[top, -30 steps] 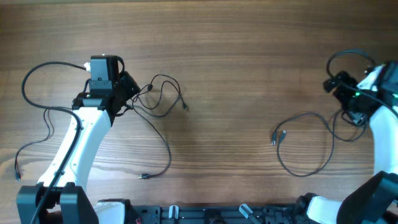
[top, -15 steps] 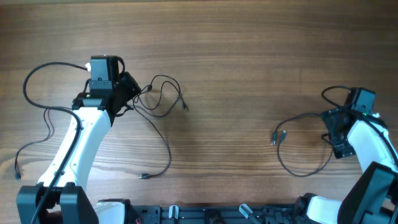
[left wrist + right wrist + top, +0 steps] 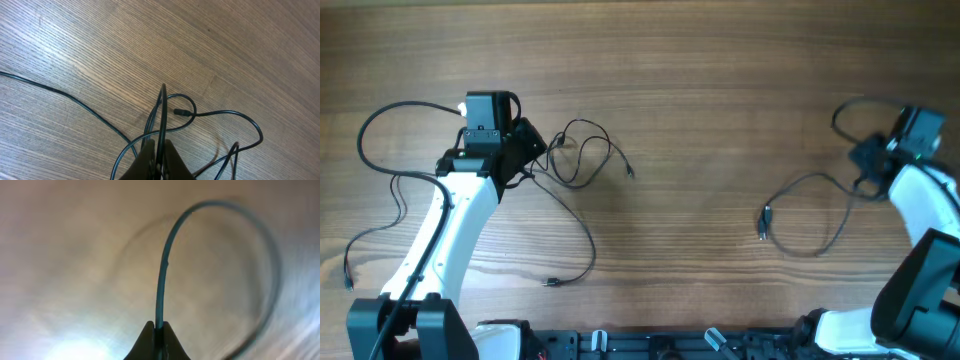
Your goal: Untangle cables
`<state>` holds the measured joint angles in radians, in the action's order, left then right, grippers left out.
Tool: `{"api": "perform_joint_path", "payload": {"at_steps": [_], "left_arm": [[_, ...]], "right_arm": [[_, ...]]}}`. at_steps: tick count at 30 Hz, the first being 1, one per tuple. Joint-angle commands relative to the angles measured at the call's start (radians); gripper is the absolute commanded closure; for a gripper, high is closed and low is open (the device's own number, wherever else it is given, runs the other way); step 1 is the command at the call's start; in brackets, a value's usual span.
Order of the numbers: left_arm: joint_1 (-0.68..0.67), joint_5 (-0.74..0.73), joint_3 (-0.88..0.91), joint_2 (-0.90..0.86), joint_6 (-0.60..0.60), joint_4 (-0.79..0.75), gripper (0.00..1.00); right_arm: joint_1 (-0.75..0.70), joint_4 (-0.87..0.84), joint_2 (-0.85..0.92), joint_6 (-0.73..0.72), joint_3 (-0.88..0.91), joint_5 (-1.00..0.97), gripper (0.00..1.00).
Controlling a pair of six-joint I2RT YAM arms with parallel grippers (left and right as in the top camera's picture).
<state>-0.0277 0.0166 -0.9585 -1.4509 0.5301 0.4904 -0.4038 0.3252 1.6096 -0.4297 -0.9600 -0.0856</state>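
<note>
Two thin black cables lie on the wooden table. The left cable (image 3: 582, 152) makes loose crossed loops, with one plug (image 3: 630, 173) to the right and a long tail ending in a plug (image 3: 550, 284) near the front. My left gripper (image 3: 535, 150) is shut on a strand of it; in the left wrist view the strand (image 3: 162, 112) rises from between the fingertips of my left gripper (image 3: 160, 149), beside a small plug (image 3: 181, 113). The right cable (image 3: 810, 215) forms one open loop with a plug (image 3: 763, 222). My right gripper (image 3: 868, 162) is shut on it; my right gripper (image 3: 157, 328) pinches the strand (image 3: 167, 255).
Thicker black robot wires (image 3: 848, 105) arc off the left arm (image 3: 380, 130) and over the right arm. The arm bases and a black rail (image 3: 650, 345) line the front edge. Bare wood lies between the two cables.
The right arm dipped toward the front, closed on the right cable and swung back up, drawing its loop along. The left tangle's free plug slid slightly right; the left arm stayed put.
</note>
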Motion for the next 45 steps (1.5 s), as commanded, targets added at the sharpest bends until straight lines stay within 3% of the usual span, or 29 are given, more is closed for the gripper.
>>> {"api": "perform_joint_path", "payload": {"at_steps": [1,5,7,9,14,18,21,26,27,28,29,33,37,40,43,45], "left_arm": [[0.004,-0.009,0.001,0.002,0.009,-0.002,0.93],[0.004,-0.009,0.001,0.002,0.009,0.000,0.93],[0.004,-0.009,0.001,0.002,0.009,0.010,0.93],[0.004,-0.009,0.003,0.002,0.009,0.017,0.94],[0.004,-0.009,0.003,0.002,0.010,0.019,0.94],[0.004,-0.009,0.003,0.002,0.010,0.023,0.94],[0.004,-0.009,0.003,0.002,0.010,0.023,0.94],[0.004,-0.009,0.003,0.002,0.010,0.023,0.94],[0.004,-0.009,0.003,0.002,0.010,0.023,0.94],[0.003,-0.009,0.003,0.002,0.010,0.023,0.94],[0.004,-0.009,0.003,0.002,0.010,0.023,0.94],[0.004,-0.009,0.003,0.002,0.010,0.023,0.94],[0.004,-0.017,0.003,0.002,0.010,0.017,0.96],[0.003,-0.240,0.003,0.002,-0.045,-0.040,0.96],[0.003,-0.533,0.003,0.002,-0.196,-0.115,0.96],[0.004,-0.665,0.003,0.005,-0.228,-0.188,0.96]], "right_arm": [[-0.019,-0.011,-0.057,0.216,-0.178,0.034,0.95],[-0.093,-0.072,-0.058,0.255,-0.288,-0.076,0.95],[-0.174,-0.256,-0.058,0.469,-0.288,-0.083,0.96],[-0.255,-0.395,-0.058,0.566,-0.290,-0.157,0.96],[-0.407,-0.525,-0.056,0.916,-0.290,-0.105,0.96],[-0.454,-0.375,-0.013,0.843,-0.289,0.067,0.95],[-0.454,-0.224,0.103,0.759,-0.289,0.088,0.96],[-0.454,-0.181,0.266,0.682,-0.289,0.087,0.96],[-0.454,-0.182,0.274,0.653,-0.289,0.088,0.85],[-0.454,-0.183,0.272,0.632,-0.289,0.087,0.35],[-0.454,-0.179,0.262,0.603,-0.289,0.087,0.00],[-0.448,-0.116,0.108,0.416,-0.289,0.097,0.01],[-0.407,0.008,-0.097,0.228,-0.289,0.495,0.00],[-0.288,0.197,-0.121,0.087,-0.288,0.808,0.00],[-0.079,0.333,-0.114,0.204,-0.257,0.918,0.00],[0.104,0.335,-0.113,0.259,-0.201,0.909,0.00]]}}
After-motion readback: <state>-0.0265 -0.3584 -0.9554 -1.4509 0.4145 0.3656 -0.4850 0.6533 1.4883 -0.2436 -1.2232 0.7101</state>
